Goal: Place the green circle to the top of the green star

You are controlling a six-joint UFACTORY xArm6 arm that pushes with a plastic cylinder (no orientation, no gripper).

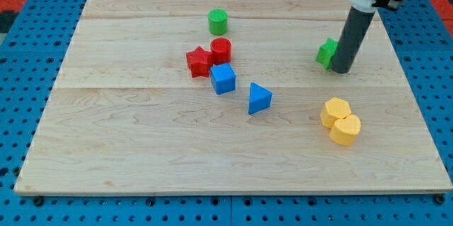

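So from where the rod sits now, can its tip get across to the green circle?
Probably yes. My tip sits just right of the green star, and the green circle stands alone to the left, reachable by skirting the star.

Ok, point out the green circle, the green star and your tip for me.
green circle [218, 22]: camera view, on its front side wall.
green star [326, 53]: camera view, on the part showing left of the rod.
my tip [342, 69]: camera view, the rod's very end, against the star's right side.

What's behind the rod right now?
The green star sits at my tip, on the view's left of it. Only its left part shows; the rod covers the rest, so contact can't be confirmed. The green circle lies far left.
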